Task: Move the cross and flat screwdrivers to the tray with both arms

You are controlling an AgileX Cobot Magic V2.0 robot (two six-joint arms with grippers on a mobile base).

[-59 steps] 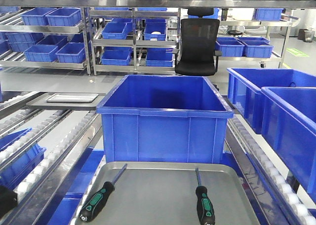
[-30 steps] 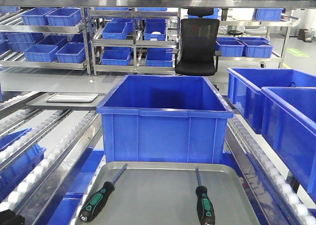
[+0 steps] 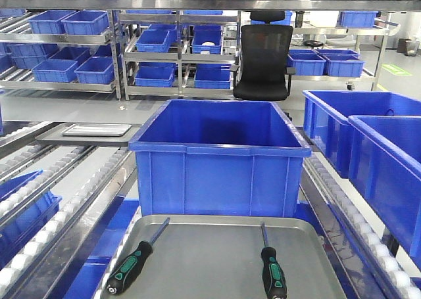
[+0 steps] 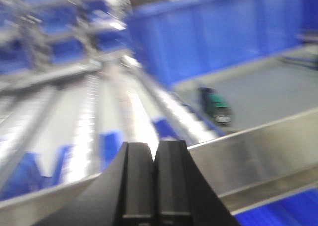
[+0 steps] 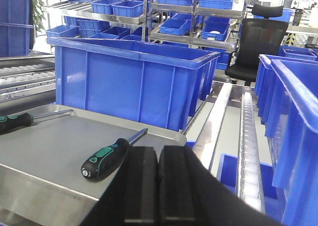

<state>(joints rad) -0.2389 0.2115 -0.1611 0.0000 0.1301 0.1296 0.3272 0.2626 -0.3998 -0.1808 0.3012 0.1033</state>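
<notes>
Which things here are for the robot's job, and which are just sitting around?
For the job:
- left screwdriver
- right screwdriver
- grey tray
- left hand, right hand

Just sitting around:
- big blue bin
- black chair
- small steel tray

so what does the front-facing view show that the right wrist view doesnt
Only the front-facing view shows the small shiny steel tray on the left conveyor, and both black-and-green-handled screwdrivers whole, the left screwdriver included. Only the right wrist view shows the shut black right gripper. Both show the large grey metal tray, the right screwdriver, the big blue plastic bin and the black office chair.
</notes>
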